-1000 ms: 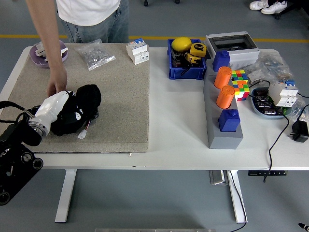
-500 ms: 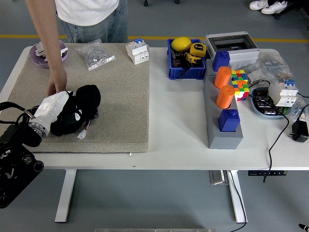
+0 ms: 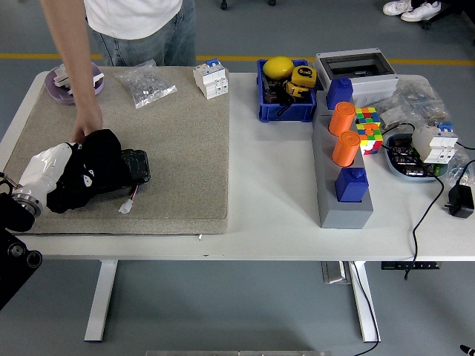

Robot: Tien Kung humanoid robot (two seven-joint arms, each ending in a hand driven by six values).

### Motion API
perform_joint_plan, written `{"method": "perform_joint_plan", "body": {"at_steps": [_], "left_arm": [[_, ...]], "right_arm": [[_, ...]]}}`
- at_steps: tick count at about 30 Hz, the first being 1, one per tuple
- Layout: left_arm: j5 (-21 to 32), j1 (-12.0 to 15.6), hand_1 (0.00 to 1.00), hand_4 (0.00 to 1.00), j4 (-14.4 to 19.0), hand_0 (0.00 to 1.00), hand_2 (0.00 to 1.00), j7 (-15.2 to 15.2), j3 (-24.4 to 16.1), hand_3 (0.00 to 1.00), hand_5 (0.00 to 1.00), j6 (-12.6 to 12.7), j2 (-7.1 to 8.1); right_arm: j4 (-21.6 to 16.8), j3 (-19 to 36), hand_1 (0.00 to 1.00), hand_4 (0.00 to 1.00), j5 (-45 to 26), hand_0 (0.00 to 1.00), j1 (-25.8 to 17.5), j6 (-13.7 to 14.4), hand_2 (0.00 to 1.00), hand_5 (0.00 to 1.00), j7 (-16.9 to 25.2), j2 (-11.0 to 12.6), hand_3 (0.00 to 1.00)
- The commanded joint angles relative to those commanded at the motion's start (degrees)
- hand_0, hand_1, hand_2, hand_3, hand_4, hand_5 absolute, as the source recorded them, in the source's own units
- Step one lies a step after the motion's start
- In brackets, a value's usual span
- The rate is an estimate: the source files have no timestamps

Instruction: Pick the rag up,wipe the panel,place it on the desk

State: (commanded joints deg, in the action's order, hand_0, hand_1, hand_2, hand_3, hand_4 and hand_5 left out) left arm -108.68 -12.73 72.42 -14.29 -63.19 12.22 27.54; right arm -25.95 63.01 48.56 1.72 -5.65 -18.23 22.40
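A black rag (image 3: pixel 111 152) lies bunched on the left part of the beige textured panel (image 3: pixel 182 148). My left hand (image 3: pixel 78 178), with a white cover on its wrist, reaches in from the left edge, and its black fingers are curled into the rag. A black block (image 3: pixel 136 166) with a small white connector on a wire shows at the rag's right side. A person at the far side reaches down with one hand (image 3: pixel 88 124), which rests at the rag's upper edge. My right arm is out of view.
On the panel's far edge are a purple dish (image 3: pixel 74 80), a bag of small parts (image 3: pixel 147 83) and a white breaker (image 3: pixel 211 78). To the right stand a blue bin (image 3: pixel 286 93), a grey block with orange cylinders (image 3: pixel 343 170), a colour cube and cables.
My left hand has pulled back to the left, dragging the rag with it across the panel. The black block is now partly uncovered. The person's hand stays at the rag's top.
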Motion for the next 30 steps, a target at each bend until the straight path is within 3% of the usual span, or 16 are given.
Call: {"method": "perform_joint_plan", "body": {"at_steps": [12,30], "left_arm": [[-1.5,3.6,0.245,0.068,-1.1,0.245,0.591,-0.1,-5.8,0.511,0.002,-0.2,2.64],[-2.6,5.9,0.245,0.07,-4.1,0.245,0.584,0.9,-12.4,0.51,0.002,0.5,4.58]], "right_arm": [[0.0,0.3,0.696,0.998,0.0,0.762,0.0,0.1,0.727,0.639,0.0,0.0,0.705],[0.0,0.4,0.696,0.998,0.0,0.763,0.0,0.1,0.727,0.644,-0.1,0.0,0.707]]}}
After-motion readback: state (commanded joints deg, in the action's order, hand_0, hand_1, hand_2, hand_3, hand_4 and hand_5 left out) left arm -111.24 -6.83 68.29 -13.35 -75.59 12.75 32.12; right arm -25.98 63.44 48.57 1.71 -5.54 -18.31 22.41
